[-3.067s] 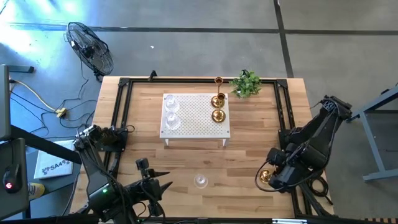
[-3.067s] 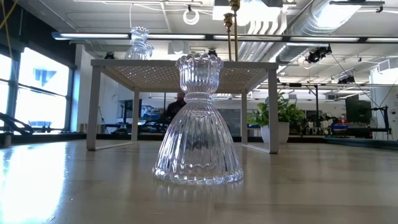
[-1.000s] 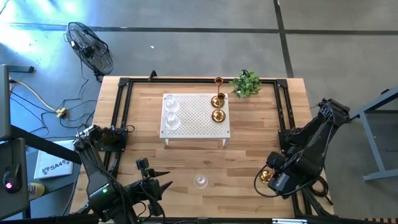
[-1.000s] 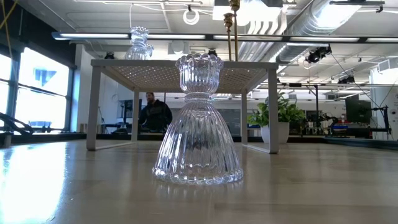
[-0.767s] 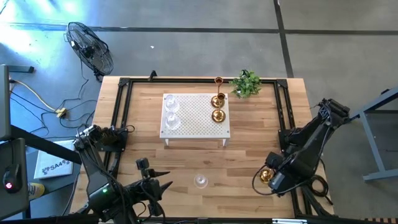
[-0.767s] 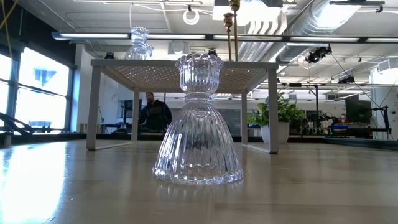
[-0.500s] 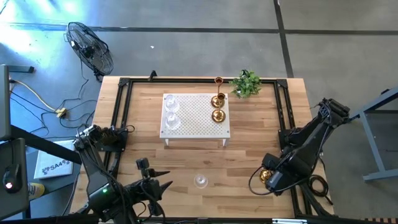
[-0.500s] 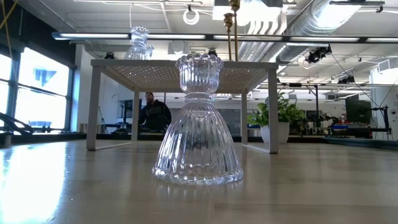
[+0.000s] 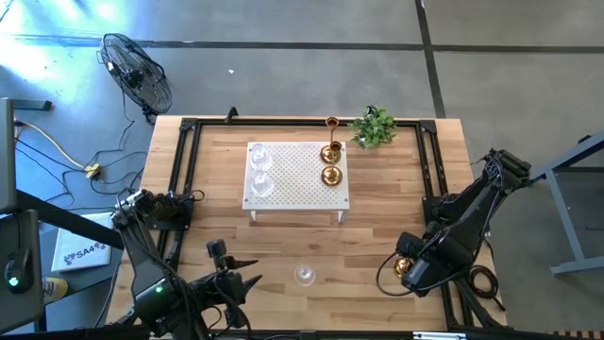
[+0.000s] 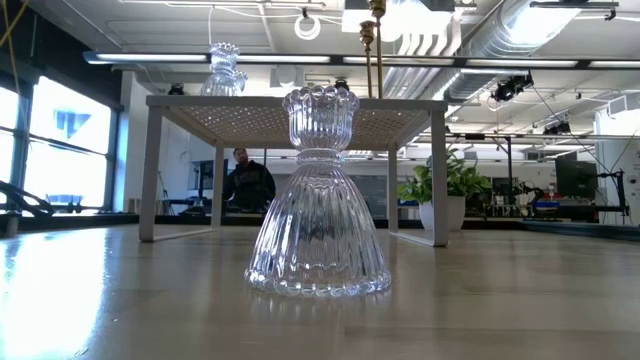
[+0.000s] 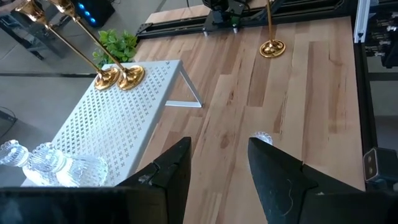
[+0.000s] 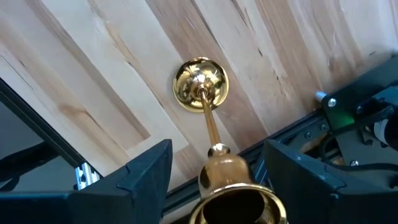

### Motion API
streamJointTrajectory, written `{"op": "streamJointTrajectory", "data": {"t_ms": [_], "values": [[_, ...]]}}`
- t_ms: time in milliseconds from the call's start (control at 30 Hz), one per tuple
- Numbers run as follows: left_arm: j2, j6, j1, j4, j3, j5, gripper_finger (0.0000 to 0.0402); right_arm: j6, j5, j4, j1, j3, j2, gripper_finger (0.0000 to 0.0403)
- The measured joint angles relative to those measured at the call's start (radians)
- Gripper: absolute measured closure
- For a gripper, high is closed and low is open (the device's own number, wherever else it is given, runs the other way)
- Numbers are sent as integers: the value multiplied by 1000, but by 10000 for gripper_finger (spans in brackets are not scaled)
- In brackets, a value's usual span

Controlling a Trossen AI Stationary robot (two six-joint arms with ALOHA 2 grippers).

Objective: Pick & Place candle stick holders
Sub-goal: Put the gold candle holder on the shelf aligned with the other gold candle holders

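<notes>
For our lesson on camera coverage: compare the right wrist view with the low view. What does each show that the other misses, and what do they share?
Only the right wrist view shows the right gripper, fingers open on either side of a tall gold candle stick holder that stands on the table near the black frame rail.

Only the low view shows the clear glass holder close up, the white perforated platform behind it, another glass holder on top, a potted plant and a person in the room.

Both show the wooden table.
</notes>
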Motion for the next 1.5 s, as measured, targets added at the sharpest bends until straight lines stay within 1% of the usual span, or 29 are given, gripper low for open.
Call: {"op": "streamJointTrajectory", "data": {"t_ms": [200, 367, 467, 800, 1000, 1033, 1267, 1500], "values": [[0, 1, 0, 0, 0, 0, 247, 15, -10, 1, 0, 0, 0, 157], [0, 2, 0, 0, 0, 0, 247, 16, 2, 1, 0, 0, 0, 158], [0, 2, 0, 0, 0, 0, 247, 16, 2, 1, 0, 0, 0, 165], [0, 3, 0, 0, 0, 4, 247, 13, -18, 20, 0, 0, 0, 228], [0, 3, 0, 0, 0, 3, 247, 11, -38, 19, 0, 0, 0, 288], [0, 3, 0, 0, 0, 3, 247, 10, -44, 19, 0, 1, 0, 293], [0, 3, 0, 0, 0, 3, 247, -34, -59, 10, 1, 1, 0, 293], [0, 8, 0, 0, 0, 2, 247, -75, -40, -3, 1, 1, 0, 293]]}}
